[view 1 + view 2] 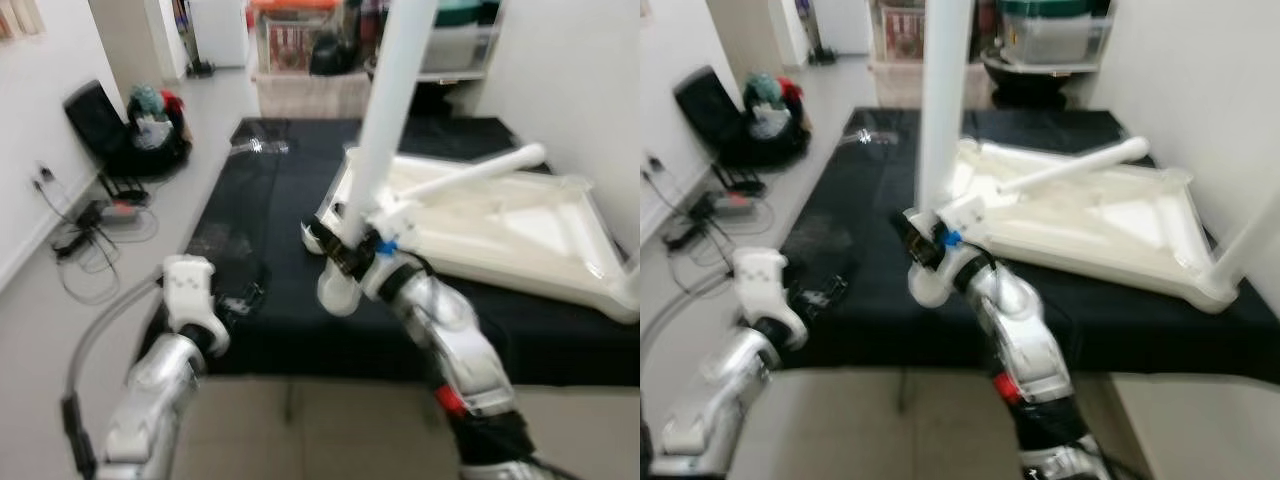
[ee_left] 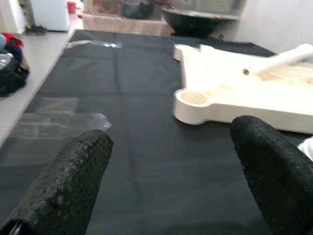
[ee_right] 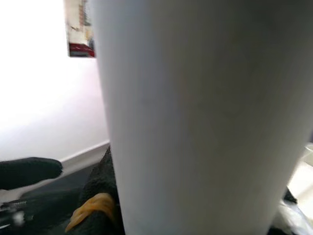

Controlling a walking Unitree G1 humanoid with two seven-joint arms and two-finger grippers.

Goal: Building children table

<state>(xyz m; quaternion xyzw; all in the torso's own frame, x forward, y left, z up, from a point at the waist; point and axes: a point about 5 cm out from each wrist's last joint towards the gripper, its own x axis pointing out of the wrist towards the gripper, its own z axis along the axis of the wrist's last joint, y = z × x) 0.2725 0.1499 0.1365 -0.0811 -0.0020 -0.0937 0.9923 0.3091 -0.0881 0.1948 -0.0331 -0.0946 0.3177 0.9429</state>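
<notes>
While the head views are soft with blur, these items can be listed:

Table leg: white tube (image 1: pixel 390 110), held near upright, leaning slightly toward 1 o'clock; its top is cut off by the frame edge, its lower end hangs in the air in front of the near-left corner of the tabletop.
Right gripper: (image 1: pixel 345 250) closed around the table leg near its lower end; a blue tag sits at the wrist.
Tabletop: white, upside down (image 1: pixel 520 235) on the black mat (image 1: pixel 260 200), at 3 o'clock of the gripper; a round socket (image 2: pixel 191 98) shows at one corner.
Second leg: white tube (image 1: pixel 480 170) lying tilted across the tabletop.
Left gripper: (image 2: pixel 171 161) fingers (image 2: pixel 73 181) spread wide, holding nothing, over the mat at 8 o'clock of the tabletop.
Plastic film: clear sheet (image 2: pixel 54 125) lying on the mat.
Writing: none legible; the storage boxes (image 1: pixel 300 45) at 12 o'clock are too blurred to read.
Floor at 9 o'clock: cables (image 1: pixel 85 235) and a dark bag (image 1: pixel 150 135), details unclear.
</notes>
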